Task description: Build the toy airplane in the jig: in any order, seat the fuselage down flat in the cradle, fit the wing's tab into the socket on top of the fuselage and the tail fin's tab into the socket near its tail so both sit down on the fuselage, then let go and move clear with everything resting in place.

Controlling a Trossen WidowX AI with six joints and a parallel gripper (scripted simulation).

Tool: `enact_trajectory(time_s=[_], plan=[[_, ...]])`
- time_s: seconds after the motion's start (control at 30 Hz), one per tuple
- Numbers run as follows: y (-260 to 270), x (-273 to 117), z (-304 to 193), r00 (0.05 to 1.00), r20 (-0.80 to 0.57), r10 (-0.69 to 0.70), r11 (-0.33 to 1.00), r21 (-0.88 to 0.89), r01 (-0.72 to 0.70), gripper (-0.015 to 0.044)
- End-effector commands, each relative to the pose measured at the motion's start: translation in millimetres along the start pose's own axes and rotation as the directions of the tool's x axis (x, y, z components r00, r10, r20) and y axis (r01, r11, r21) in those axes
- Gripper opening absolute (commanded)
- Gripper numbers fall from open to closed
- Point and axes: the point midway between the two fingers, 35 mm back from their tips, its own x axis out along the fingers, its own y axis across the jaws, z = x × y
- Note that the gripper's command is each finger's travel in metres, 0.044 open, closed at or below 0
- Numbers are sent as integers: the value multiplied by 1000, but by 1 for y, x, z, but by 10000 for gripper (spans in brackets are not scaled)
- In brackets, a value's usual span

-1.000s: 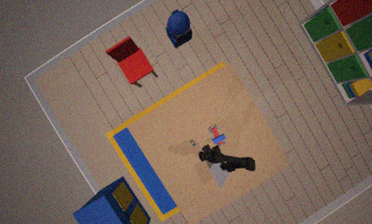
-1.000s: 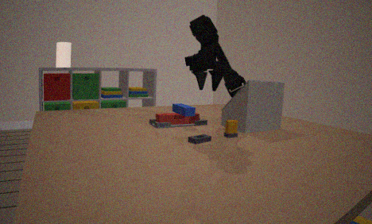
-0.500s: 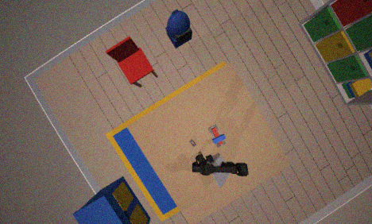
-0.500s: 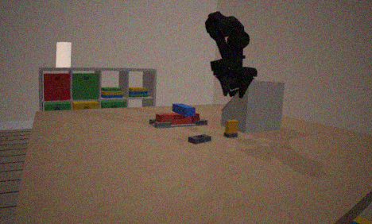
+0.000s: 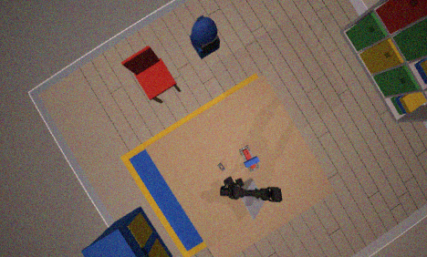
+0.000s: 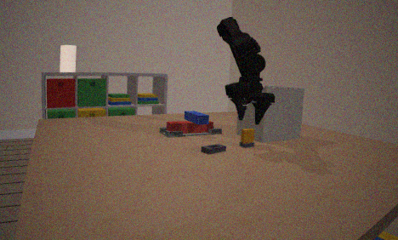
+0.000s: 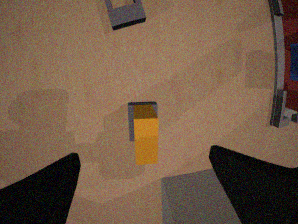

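Note:
The red fuselage (image 5: 246, 153) (image 6: 177, 126) (image 7: 291, 22) lies flat in the grey cradle (image 6: 171, 134) (image 7: 279, 55). The blue wing (image 5: 252, 161) (image 6: 196, 117) (image 7: 295, 62) lies across its top; the wing's tab is hidden. The yellow tail fin (image 6: 247, 135) (image 7: 146, 145) stands upright in a small dark holder (image 6: 247, 145) (image 7: 131, 127), away from the fuselage. My gripper (image 6: 249, 121) (image 7: 146, 157) is open and empty, pointing down above the fin. In the wrist view the fin shows between the two fingertips, farther down.
A dark rectangular holder (image 6: 207, 150) (image 7: 127, 22), empty, lies on the table (image 6: 127, 183) near the fin's holder. A grey block (image 6: 284, 115) (image 7: 187, 200) stands behind the fin, by the arm. The cradle is off to the right edge of the wrist view.

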Motion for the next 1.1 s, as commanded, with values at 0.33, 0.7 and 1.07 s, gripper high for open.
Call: enact_trajectory(time_s=[0.33, 0.7, 1.07], plan=[[-1, 22, -1, 1000, -1, -13, 1000, -10, 13, 440], [-2, 40, -1, 1000, -1, -14, 1000, -10, 14, 440], [-3, 58, -2, 1000, 0, -15, 1000, -10, 15, 440]])
